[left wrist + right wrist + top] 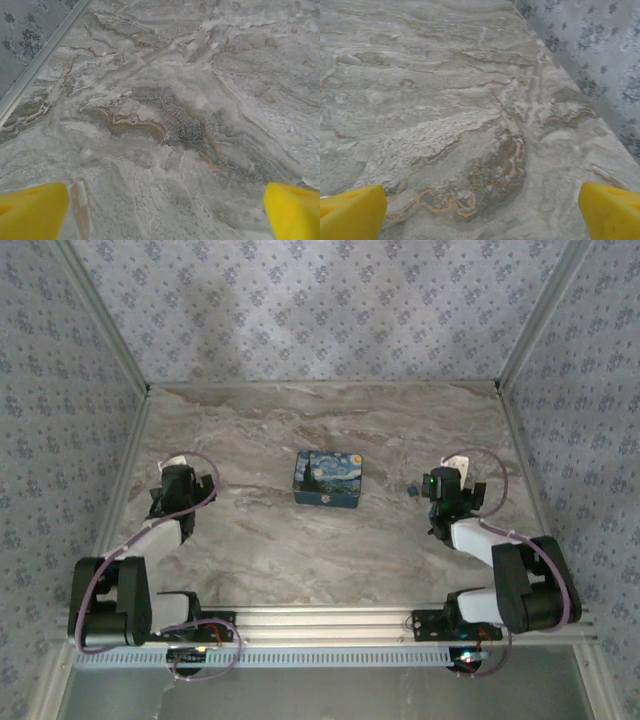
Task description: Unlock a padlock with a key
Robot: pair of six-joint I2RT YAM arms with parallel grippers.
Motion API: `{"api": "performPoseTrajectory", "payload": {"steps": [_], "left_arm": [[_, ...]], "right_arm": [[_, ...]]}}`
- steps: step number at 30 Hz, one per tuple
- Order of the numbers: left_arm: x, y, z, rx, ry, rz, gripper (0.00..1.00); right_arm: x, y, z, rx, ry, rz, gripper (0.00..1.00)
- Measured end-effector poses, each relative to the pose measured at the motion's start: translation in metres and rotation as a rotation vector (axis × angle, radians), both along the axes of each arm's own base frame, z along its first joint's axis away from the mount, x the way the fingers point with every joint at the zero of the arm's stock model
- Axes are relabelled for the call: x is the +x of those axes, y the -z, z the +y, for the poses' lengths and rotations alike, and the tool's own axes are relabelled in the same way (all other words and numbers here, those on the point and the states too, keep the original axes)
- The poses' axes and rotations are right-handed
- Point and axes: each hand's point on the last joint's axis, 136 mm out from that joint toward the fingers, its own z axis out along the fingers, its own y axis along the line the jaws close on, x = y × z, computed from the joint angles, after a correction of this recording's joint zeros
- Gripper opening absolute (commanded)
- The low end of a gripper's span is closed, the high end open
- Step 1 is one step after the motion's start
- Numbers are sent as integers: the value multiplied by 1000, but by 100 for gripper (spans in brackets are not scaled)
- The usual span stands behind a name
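R of box [328, 478]: padlock [411, 488], off edges

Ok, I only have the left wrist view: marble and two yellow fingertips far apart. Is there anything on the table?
Observer: Yes. From above, a blue painted box sits near the middle of the table.
Operator: And the padlock?
Observer: What looks like the padlock, a tiny dark speck, lies beside the right gripper on the side toward the box, apart from both.
Operator: Is that gripper holding anything?
Observer: No. Its wrist view shows its yellow fingertips wide apart over bare marble.
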Motion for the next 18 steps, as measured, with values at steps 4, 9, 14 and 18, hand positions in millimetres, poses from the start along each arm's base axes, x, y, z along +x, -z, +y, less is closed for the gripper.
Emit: {"api": "performPoseTrajectory", "payload": {"steps": [4, 9, 14, 18], "left_arm": [[16, 4, -3, -4, 34, -42, 99], [39, -5, -23, -1, 176, -136, 100], [37, 22, -27, 18, 209, -146, 100], [41, 12, -20, 70, 150, -187, 100]], "right_arm": [[13, -2, 8, 9, -77, -62, 100], [24, 5, 6, 52, -156, -110, 100], [28, 16, -8, 94, -147, -107, 100], [34, 13, 6, 123, -212, -114, 100]]}}
